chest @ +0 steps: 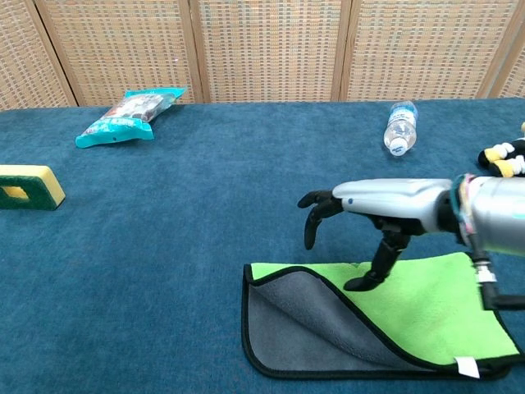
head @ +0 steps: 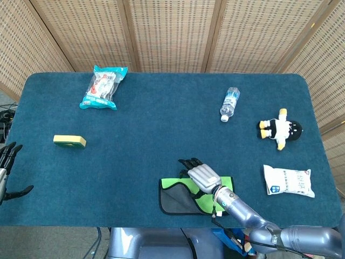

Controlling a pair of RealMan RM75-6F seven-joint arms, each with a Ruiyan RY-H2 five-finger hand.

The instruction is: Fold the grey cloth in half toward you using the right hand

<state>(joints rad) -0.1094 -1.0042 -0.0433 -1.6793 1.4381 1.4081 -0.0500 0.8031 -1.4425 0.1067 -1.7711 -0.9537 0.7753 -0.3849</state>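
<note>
The cloth [head: 229,183] lies at the table's near edge, bright green side up with a black trim. Its left corner is turned over and shows the grey side [head: 173,199]. The chest view shows the green face [chest: 426,308] and the grey flap [chest: 299,324]. My right hand [head: 200,174] hovers over the cloth's far edge, holding nothing. In the chest view this right hand [chest: 385,203] has its fingers [chest: 316,215] drooping past the far hem, and its thumb tip hovers over the green face. My left hand [head: 6,167] hangs open off the table's left edge.
A teal snack bag [head: 103,86] lies far left and a yellow sponge [head: 69,141] at mid left. A water bottle [head: 229,103] and a penguin plush [head: 281,128] sit far right. A white packet [head: 288,181] lies right of the cloth. Wicker screens stand behind the table.
</note>
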